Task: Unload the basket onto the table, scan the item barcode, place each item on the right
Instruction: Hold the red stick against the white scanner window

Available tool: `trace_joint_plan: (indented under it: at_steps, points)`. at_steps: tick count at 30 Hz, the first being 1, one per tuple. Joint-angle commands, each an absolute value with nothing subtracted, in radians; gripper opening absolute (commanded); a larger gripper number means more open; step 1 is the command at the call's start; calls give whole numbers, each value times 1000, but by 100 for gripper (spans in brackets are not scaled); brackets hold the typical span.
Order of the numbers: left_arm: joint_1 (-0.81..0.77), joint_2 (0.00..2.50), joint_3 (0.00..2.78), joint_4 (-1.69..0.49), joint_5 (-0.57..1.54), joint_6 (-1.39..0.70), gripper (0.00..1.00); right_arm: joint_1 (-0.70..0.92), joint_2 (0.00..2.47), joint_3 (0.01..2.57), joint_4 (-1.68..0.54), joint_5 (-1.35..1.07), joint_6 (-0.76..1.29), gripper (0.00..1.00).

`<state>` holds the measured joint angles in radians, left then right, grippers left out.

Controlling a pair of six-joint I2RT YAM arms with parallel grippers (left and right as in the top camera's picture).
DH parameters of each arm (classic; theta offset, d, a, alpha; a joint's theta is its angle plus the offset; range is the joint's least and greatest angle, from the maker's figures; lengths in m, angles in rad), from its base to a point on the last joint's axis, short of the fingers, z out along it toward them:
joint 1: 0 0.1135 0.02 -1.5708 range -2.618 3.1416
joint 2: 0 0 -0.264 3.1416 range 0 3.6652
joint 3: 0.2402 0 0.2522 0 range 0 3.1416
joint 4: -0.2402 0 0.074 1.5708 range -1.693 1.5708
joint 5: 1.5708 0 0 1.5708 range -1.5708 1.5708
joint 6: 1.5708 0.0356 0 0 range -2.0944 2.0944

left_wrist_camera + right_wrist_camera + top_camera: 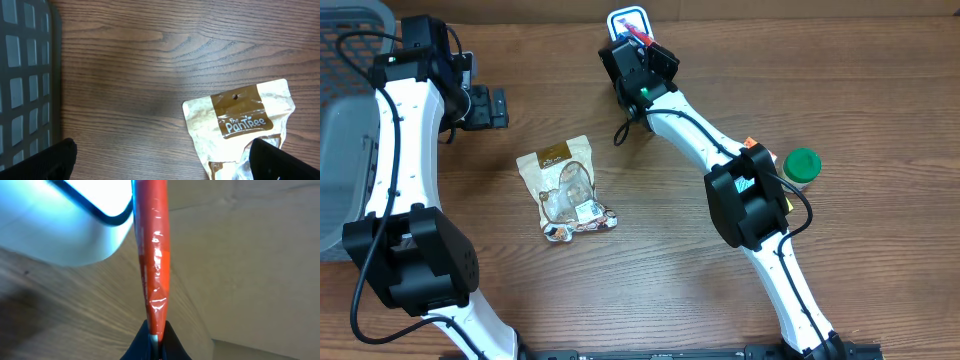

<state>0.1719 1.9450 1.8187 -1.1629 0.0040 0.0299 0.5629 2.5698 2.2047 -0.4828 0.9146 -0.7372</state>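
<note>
The item, a beige and brown snack bag point(565, 188), lies flat on the wooden table with a white label point(588, 211) near its lower end. In the left wrist view its top point(240, 125) lies clear of the right finger point(282, 162). My left gripper point(498, 106) hovers up and left of the bag, open and empty point(162, 167). At the table's far edge my right gripper point(640, 50) is shut on a thin red packet in front of the white and blue scanner point(627, 18). The scanner's white body point(85, 225) fills the upper left of the right wrist view.
A grey mesh basket point(345, 110) stands at the left edge, beside my left arm; its wall point(25, 75) shows in the left wrist view. A green-capped bottle point(801, 165) stands right of my right arm. A black cable point(623, 128) hangs from the right arm.
</note>
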Motion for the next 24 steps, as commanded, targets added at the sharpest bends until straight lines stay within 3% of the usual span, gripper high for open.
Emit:
trace_joint_plan:
  at_steps: [1, 24]
  points:
    - [170, 1936, 1830, -1163, 9, 46, 99, 562, 2571, 2204, -473, 957, -730, 4]
    - [170, 1936, 1830, -1163, 9, 46, 100, 562, 2558, 2204, -472, 957, -704, 4]
